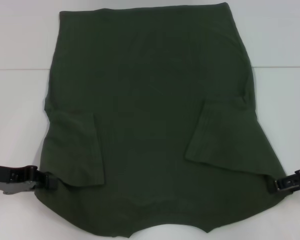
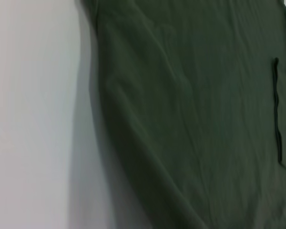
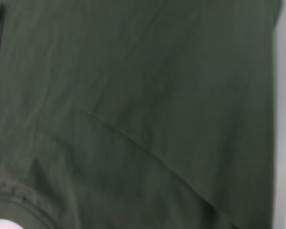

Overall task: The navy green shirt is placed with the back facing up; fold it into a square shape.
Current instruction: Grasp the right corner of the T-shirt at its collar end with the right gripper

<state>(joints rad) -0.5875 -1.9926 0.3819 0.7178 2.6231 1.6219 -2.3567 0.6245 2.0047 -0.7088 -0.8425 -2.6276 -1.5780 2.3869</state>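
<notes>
Navy green shirt [image 1: 150, 100] (soft, matte cotton) lies trapezoid-shaped, sleeves folded inward.

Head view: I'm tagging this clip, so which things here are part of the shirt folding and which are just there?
Part of the job:
- navy green shirt, sleeves folded in
- left gripper at its near left edge
- right gripper at its near right edge

Just there:
- white table

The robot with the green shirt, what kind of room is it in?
Probably a lab or test bench, though little of the room shows. The navy green shirt lies on a plain white table, with the left gripper and right gripper at its two near edges.
</notes>
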